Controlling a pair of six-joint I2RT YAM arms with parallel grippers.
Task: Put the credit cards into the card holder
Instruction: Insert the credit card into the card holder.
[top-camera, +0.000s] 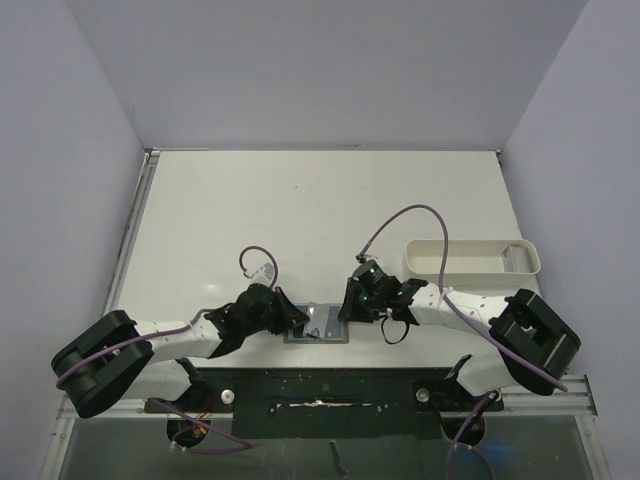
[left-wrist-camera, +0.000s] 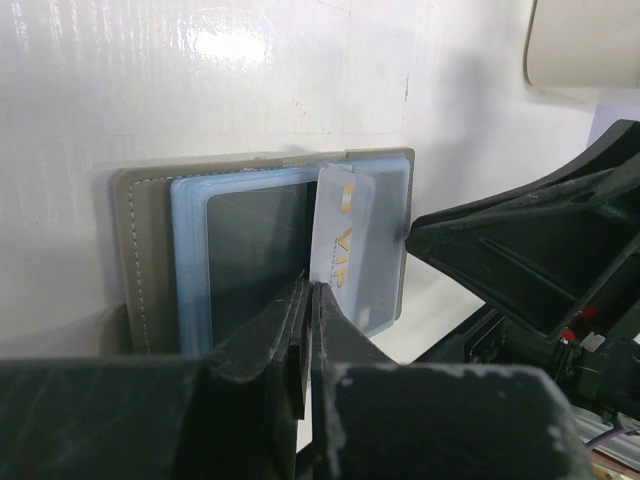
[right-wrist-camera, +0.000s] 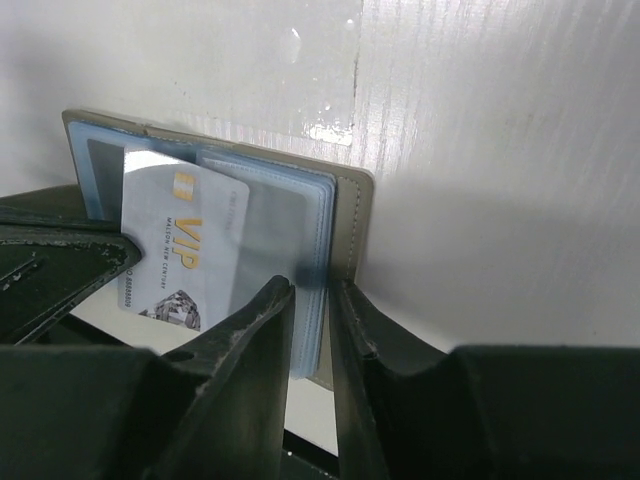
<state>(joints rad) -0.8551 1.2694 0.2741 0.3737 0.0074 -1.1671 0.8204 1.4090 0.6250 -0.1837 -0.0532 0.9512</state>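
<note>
The card holder (top-camera: 318, 323) lies open near the table's front edge, grey-olive cover (left-wrist-camera: 135, 260) outside, light blue sleeves inside. A dark credit card (left-wrist-camera: 255, 255) sits in a sleeve. My left gripper (left-wrist-camera: 310, 292) is shut on a paler grey card marked VIP (left-wrist-camera: 355, 250), whose far end is among the blue sleeves. The VIP card also shows in the right wrist view (right-wrist-camera: 180, 250). My right gripper (right-wrist-camera: 312, 292) is slightly open and opening, its fingertips at the holder's edge (right-wrist-camera: 350, 215). From above, the left gripper (top-camera: 298, 322) and right gripper (top-camera: 345, 312) flank the holder.
A white oblong tray (top-camera: 470, 258) stands to the right behind the right arm, and its corner shows in the left wrist view (left-wrist-camera: 585, 45). The right gripper's black body (left-wrist-camera: 520, 260) is close beside the holder. The table's front edge is just below the holder.
</note>
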